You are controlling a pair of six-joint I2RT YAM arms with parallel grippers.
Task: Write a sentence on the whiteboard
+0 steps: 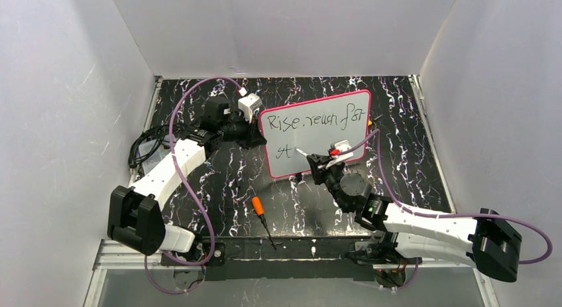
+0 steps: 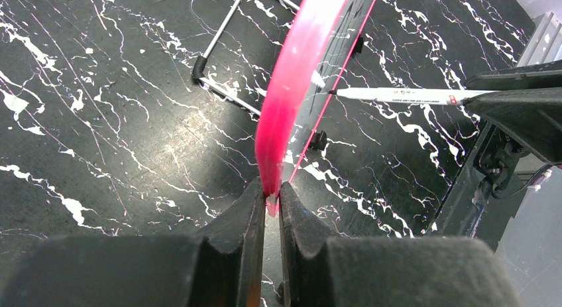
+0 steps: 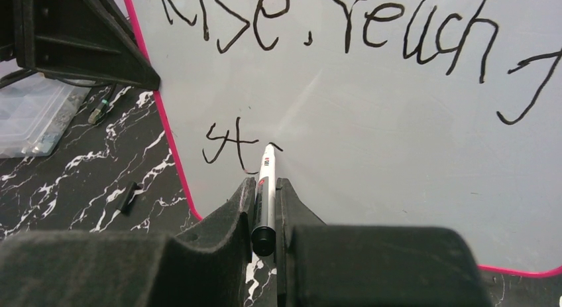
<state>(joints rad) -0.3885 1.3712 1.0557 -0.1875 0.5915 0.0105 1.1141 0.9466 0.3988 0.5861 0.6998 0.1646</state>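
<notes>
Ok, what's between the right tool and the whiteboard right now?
Only the marker. The right tool is shut on it, and its tip meets the whiteboard just right of the sentence's second-line start. The right wrist view shows it best.

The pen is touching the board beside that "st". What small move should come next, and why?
Probably curve the marker left and down to continue the letter already begun: its tip rests on the whiteboard just right of "st", the right gripper grips it, and the left gripper steadies the frame.
</notes>
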